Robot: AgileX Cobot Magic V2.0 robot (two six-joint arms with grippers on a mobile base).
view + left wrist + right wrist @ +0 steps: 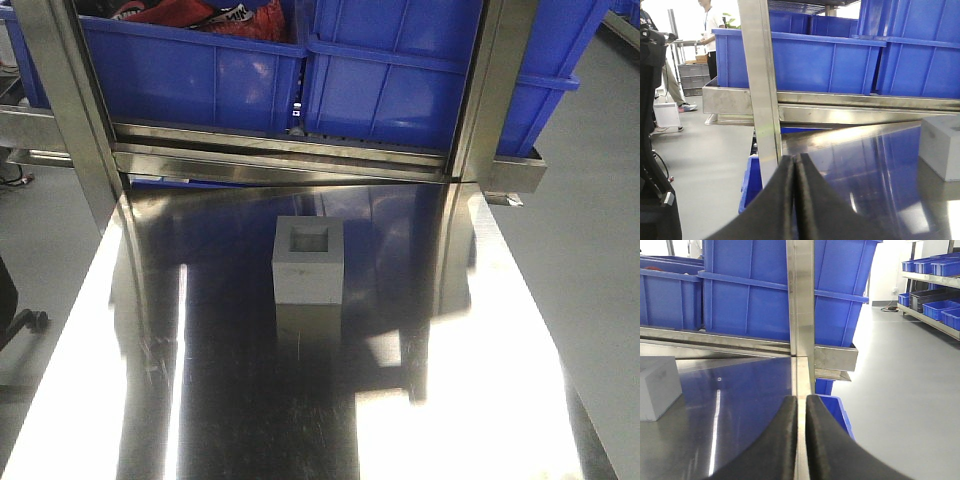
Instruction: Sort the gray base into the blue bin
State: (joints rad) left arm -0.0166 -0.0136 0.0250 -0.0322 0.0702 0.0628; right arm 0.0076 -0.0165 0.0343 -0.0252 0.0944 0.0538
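Note:
The gray base (308, 275) stands upright in the middle of the shiny steel table (470, 400), its square recess facing up. It also shows at the right edge of the left wrist view (941, 147) and at the left edge of the right wrist view (657, 387). Two blue bins stand on the shelf behind it: the left one (190, 80) holds red and black items, and I cannot see into the right one (400, 95). My left gripper (796, 161) is shut and empty at the table's left side. My right gripper (801, 399) is shut but for a thin slit, empty, at the table's right edge. Neither gripper shows in the front view.
Two steel posts (60, 100) (480, 90) and a low steel rail (280, 160) stand between the table and the bins. Another blue bin (837, 412) sits on the floor below the table. A person (710, 30) stands far left. Shelves with bins (935, 290) stand far right.

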